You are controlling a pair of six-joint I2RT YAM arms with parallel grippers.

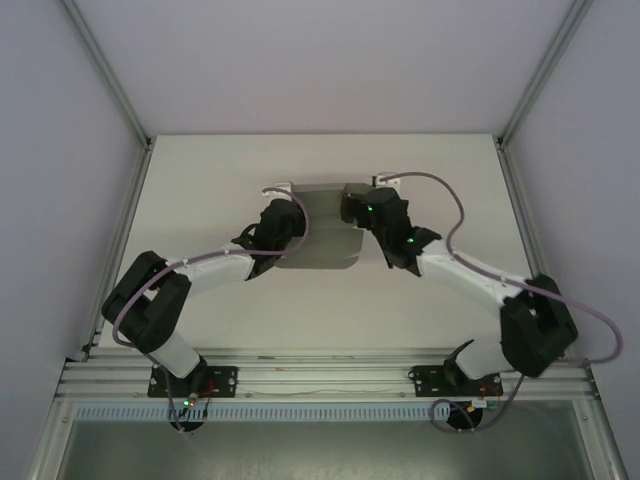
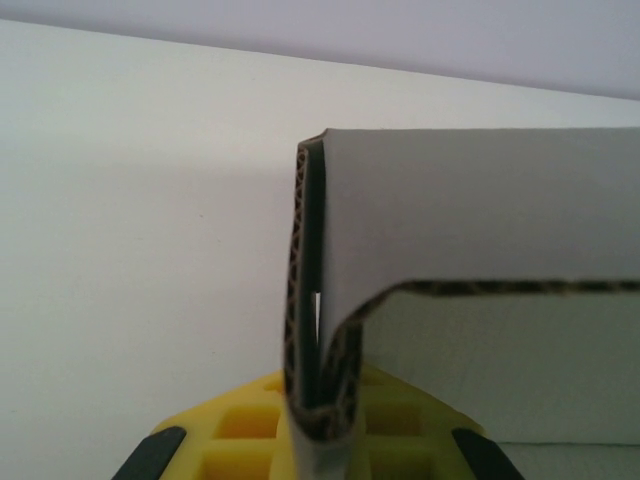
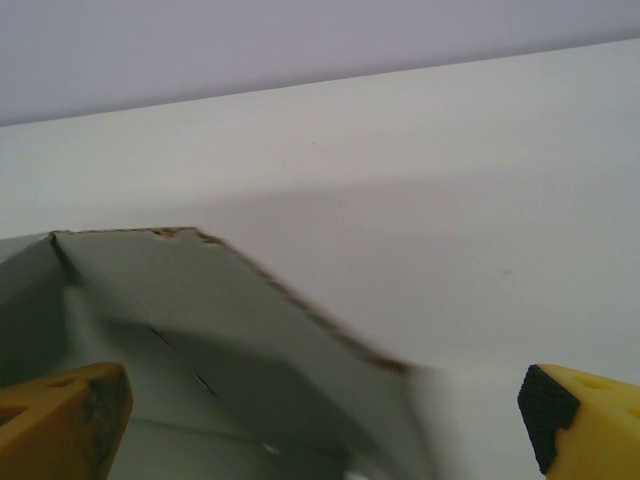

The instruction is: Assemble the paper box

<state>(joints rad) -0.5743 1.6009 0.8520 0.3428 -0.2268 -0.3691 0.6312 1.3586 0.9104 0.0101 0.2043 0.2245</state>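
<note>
My largest worry was the paper box (image 1: 325, 235) itself. It lay part-folded toward the far middle of the bench (image 1: 200, 200), between my two tools. My left tool (image 1: 275, 228) was clamped on a doubled-over wall at the box's left edge. The left wrist view showed the corrugated layers pinched between the yellow fingers (image 2: 240, 425). I judged that pulling or twisting from that grip could crease the thin board off its fold line, or tear it.

A lesser risk sat with my right tool (image 1: 362, 208), which stood wide open at the box's far right corner, holding nothing, with a raised flap (image 3: 200, 300) close by its left finger. Closing askew, it could crush that flap or shove the box along the smooth bench and out of the left grip.

The smallest risk was the folded wall springing back if released.

Counted: one bench, one paper box, two tools.
</note>
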